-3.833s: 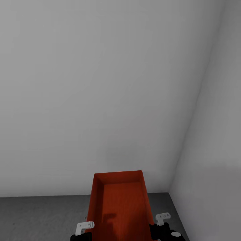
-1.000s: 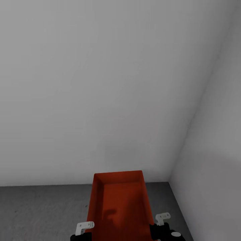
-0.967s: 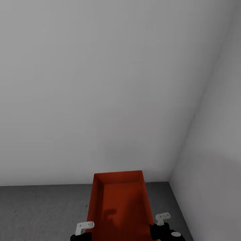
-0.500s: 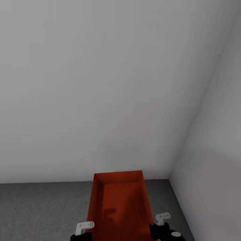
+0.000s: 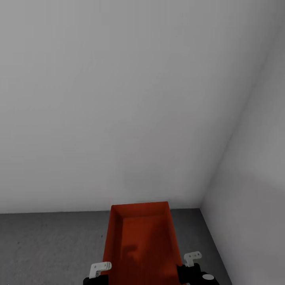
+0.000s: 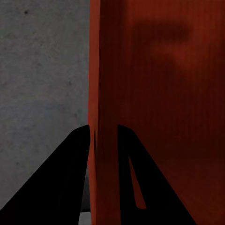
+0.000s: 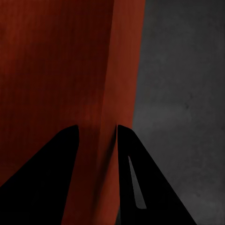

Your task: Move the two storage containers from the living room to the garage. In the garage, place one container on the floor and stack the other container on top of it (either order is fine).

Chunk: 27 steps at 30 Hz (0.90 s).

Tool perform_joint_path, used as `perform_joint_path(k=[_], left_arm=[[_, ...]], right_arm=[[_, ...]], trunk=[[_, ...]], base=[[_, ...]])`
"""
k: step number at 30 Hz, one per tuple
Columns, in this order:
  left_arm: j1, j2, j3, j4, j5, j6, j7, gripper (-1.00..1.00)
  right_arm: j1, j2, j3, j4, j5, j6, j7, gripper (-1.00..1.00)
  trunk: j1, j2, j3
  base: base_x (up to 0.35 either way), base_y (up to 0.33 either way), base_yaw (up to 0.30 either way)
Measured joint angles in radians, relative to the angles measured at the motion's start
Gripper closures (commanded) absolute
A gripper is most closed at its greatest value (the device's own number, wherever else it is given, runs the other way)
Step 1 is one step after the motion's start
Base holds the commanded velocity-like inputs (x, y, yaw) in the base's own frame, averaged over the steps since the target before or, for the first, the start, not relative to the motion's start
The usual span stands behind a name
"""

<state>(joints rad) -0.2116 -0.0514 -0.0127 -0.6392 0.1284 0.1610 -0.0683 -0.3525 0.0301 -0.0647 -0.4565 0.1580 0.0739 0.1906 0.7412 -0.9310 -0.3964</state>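
One orange-red open-topped storage container [image 5: 140, 241] hangs in front of me above the dark grey garage floor [image 5: 47, 245]. My left gripper [image 5: 103, 273] is shut on its left long wall and my right gripper [image 5: 183, 266] is shut on its right long wall. In the left wrist view the left gripper [image 6: 104, 133] has its black fingers pinching the thin wall of the container [image 6: 159, 93], with the floor [image 6: 42, 70] below. The right wrist view has the right gripper [image 7: 97, 133] clamped the same way on the container [image 7: 56, 70].
Two white walls meet in a corner [image 5: 221, 166] just ahead and to the right. The front wall [image 5: 111, 111] stands close behind the container's far end. Bare concrete stretches away to the left.
The view has shifted: the wall's base line sits higher in the picture and more floor shows. The container and both grippers keep the same place in the picture.
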Motion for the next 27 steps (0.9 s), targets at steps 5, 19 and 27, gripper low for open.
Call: perform_joint_path(k=[5,19,27], left_arm=[[0.0,0.0,0.0,0.0,0.0,-0.001,0.0,1.0],[0.0,0.0,0.0,0.0,0.0,0.0,0.0,1.0],[0.0,0.0,0.0,0.0,0.0,0.0,0.0,1.0]], right_arm=[[0.0,0.0,0.0,0.0,0.0,0.0,0.0,1.0],[0.0,0.0,0.0,0.0,0.0,0.0,0.0,1.0],[0.0,0.0,0.0,0.0,0.0,0.0,0.0,1.0]], trunk=[[0.019,-0.035,-0.024],[0.073,-0.133,-0.09],[0.104,-0.189,-0.128]], base=[[0.0,0.0,0.0],[0.0,0.0,0.0],[0.0,0.0,0.0]])
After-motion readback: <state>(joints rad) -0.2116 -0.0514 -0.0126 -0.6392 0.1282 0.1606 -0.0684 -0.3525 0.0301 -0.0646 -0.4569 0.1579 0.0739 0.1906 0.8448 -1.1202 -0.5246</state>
